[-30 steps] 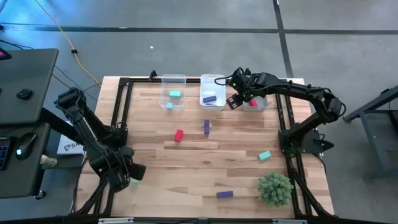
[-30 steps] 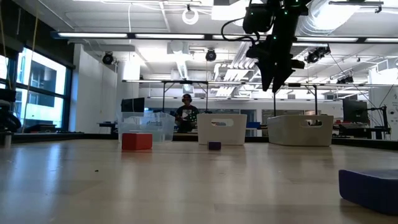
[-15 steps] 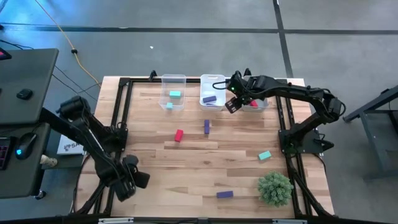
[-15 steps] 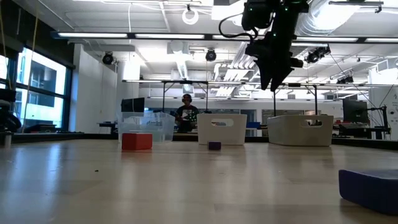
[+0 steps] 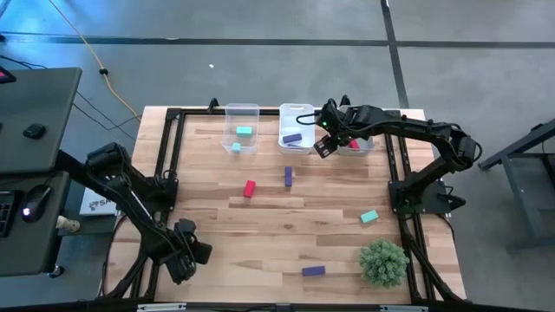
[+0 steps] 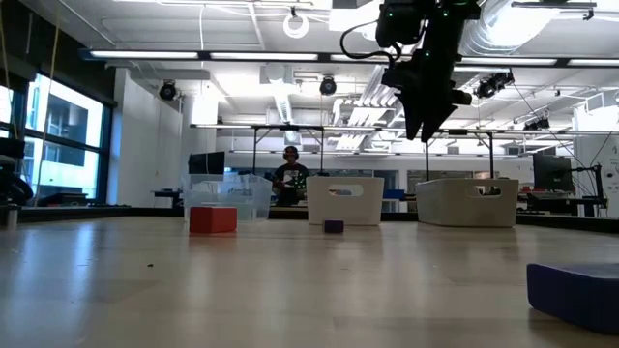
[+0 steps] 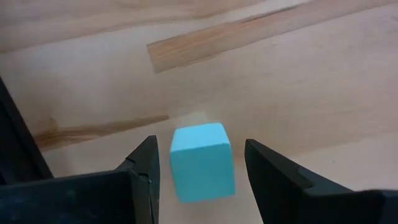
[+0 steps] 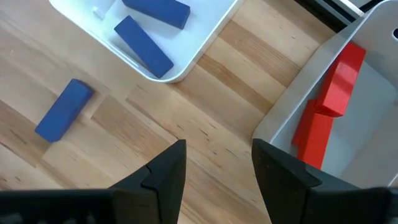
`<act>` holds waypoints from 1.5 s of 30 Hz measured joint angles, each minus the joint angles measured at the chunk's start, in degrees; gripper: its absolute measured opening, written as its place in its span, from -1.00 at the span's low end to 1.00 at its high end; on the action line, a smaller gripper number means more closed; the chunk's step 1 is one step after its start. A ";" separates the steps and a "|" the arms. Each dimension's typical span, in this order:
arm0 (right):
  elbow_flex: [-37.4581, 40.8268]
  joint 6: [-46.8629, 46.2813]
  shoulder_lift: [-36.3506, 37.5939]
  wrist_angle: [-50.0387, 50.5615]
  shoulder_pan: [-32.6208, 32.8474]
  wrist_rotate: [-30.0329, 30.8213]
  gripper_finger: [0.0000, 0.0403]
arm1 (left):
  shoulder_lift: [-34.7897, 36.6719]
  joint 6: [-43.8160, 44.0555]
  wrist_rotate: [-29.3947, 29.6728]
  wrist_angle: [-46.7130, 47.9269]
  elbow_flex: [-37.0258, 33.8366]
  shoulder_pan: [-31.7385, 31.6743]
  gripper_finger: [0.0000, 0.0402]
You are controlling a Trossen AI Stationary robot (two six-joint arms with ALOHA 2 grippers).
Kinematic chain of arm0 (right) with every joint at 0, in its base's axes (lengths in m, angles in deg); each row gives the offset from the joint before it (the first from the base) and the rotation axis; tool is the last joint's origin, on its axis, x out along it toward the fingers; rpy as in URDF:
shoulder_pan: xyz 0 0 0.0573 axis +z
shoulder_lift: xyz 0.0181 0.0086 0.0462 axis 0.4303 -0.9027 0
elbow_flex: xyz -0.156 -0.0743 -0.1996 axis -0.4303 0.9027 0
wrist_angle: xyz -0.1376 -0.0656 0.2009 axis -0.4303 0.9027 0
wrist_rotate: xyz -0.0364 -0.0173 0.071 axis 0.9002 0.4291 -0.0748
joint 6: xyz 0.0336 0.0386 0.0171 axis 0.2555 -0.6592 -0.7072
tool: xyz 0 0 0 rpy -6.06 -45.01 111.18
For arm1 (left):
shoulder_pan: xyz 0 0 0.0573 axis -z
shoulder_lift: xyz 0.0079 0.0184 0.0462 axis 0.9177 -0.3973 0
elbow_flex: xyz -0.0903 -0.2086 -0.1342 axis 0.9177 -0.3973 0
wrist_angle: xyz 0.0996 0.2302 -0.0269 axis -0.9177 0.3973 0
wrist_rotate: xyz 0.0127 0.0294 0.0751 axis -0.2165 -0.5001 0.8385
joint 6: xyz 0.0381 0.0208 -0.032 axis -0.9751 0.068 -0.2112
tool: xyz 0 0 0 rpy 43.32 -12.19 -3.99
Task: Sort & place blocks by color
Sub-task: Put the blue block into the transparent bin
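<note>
Left gripper (image 7: 199,171) low at the desk's near-left corner, fingers apart around a teal cube (image 7: 202,160), gaps either side, nothing gripped. Right gripper (image 8: 214,168) parted and empty above the far edge, between purple bin (image 8: 214,28) and red bin (image 8: 373,99); other blocks scattered mid-desk.

table (image 5: 269,221): wood | on it: three bins (image 5: 241,127), loose blocks (image 5: 250,188), plant ball (image 5: 382,261)
</note>
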 joint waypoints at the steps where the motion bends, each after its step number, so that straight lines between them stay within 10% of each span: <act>1: 0.00 0.03 0.00 0.01 0.00 0.01 -0.15 | -0.32 -0.09 0.00 0.05 0.00 0.00 -0.23; 20: 0.02 0.36 0.00 0.02 0.00 0.02 -0.15 | -1.20 -4.31 -0.82 -0.96 0.13 -0.28 -0.97; 33: 0.02 -0.02 0.00 -0.75 0.00 0.02 -0.15 | 12.39 -8.17 22.28 5.89 0.72 -4.02 -0.99; 45: 0.01 -0.04 0.00 -3.67 -0.02 0.53 -0.15 | 28.42 -34.88 33.72 9.28 0.73 -21.21 -1.00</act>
